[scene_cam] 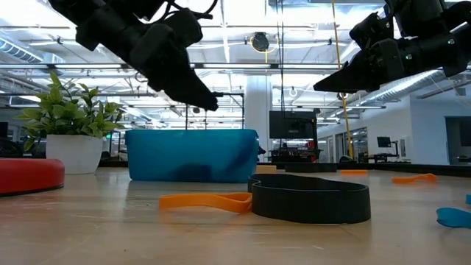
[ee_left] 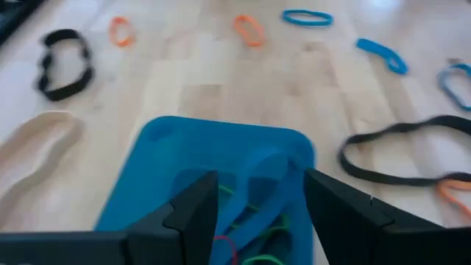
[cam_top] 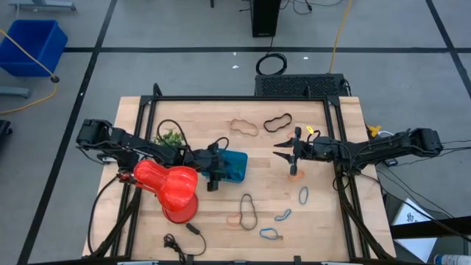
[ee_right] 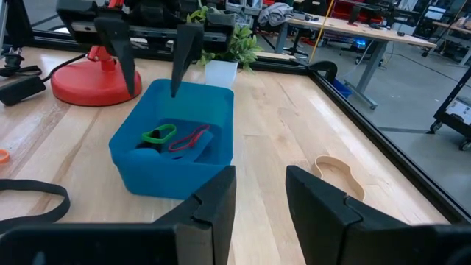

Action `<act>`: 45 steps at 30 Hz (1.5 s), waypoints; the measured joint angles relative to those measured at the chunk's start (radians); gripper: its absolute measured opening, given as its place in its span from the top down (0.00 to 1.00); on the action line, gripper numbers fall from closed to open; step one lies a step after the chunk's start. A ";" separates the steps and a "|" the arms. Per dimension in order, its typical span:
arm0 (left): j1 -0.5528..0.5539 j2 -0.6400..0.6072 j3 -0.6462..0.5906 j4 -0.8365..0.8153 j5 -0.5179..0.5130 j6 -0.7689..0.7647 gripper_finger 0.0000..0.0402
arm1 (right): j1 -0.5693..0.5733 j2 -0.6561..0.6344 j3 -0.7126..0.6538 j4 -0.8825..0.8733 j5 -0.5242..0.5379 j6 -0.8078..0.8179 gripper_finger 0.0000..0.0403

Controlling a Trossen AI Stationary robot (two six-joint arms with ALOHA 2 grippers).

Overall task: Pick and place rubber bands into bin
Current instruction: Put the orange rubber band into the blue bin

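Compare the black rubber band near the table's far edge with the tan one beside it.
Colour: the thin black rubber band is dark against the wooden table, while the thin tan rubber band nearly blends into it. Shape: in the high view the black one is a wavy, pinched loop, the tan one a similar loop. Both lie flat and apart on the bare wood, outside the small teal plastic bin, held by neither gripper.

bin point(cam_top: 234, 166) hemmed by red lamp point(cam_top: 171, 185) and plant point(cam_top: 171, 137) — right side open.

Teal bin point(cam_top: 234, 165) upright near table centre, holding green, red and blue rubber bands point(ee_right: 175, 138); other loops scattered flat on the wood around it.
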 joint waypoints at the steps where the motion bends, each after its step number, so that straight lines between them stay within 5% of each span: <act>1: -0.002 0.000 0.000 0.000 0.022 0.012 0.48 | 0.000 0.000 0.000 0.000 0.000 0.000 0.72; 6: -0.046 0.000 0.001 0.032 0.131 0.119 0.48 | 0.000 0.000 0.000 0.000 0.000 0.000 0.72; 17: -0.177 0.000 0.001 0.033 0.121 0.111 0.48 | 0.000 0.000 0.000 0.001 0.000 0.000 0.72; 30: -0.180 0.000 0.001 0.073 0.127 0.107 0.49 | 0.000 0.000 0.000 0.001 0.000 0.027 0.72; 37: -0.170 0.092 0.035 0.162 0.245 0.115 0.49 | 0.000 0.000 0.000 0.001 0.000 0.027 0.72; 45: -0.170 0.234 0.186 -0.020 0.294 0.112 0.49 | 0.000 0.000 0.000 -0.006 0.000 0.027 0.72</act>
